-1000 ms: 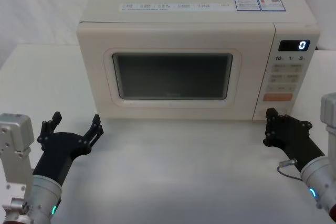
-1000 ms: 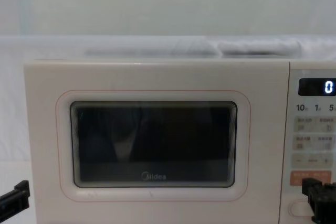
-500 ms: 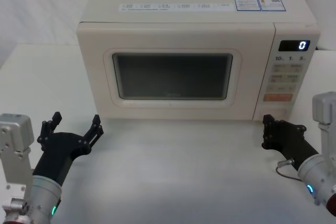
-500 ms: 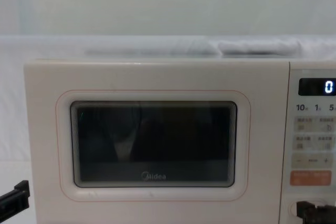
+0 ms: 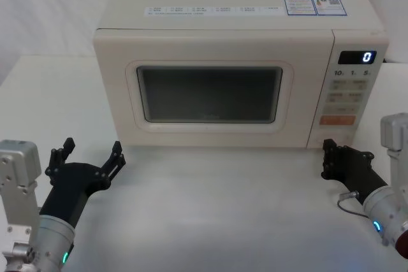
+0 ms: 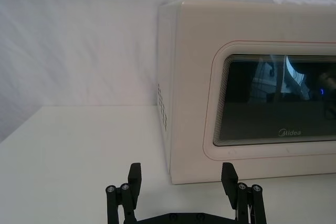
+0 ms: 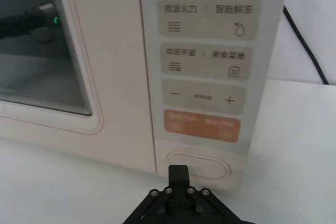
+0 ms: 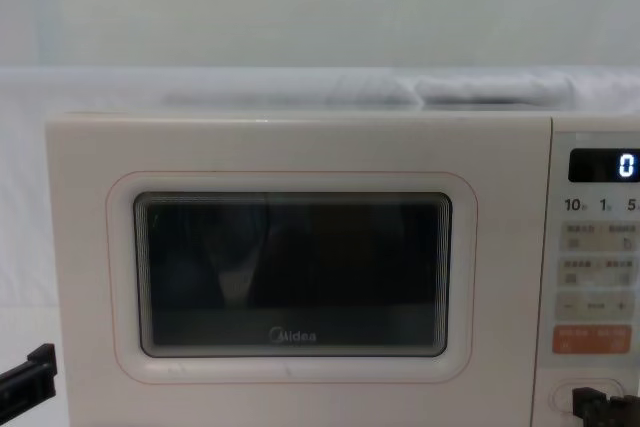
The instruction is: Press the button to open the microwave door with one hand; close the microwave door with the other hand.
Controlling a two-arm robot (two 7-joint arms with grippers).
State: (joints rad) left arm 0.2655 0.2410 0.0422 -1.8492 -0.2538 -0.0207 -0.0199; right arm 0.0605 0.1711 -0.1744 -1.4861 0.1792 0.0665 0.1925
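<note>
Head view: the right gripper (image 5: 329, 157), fingers closed together, has dropped slightly to the height of the button (image 7: 198, 166) low on the panel; the door (image 5: 210, 92) stays shut, unopened. The left gripper (image 5: 89, 157) waits wide open.

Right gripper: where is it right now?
The right gripper sits low on the robot's right, just before the microwave's control panel, closed tip aimed at the button under the orange key.
</note>
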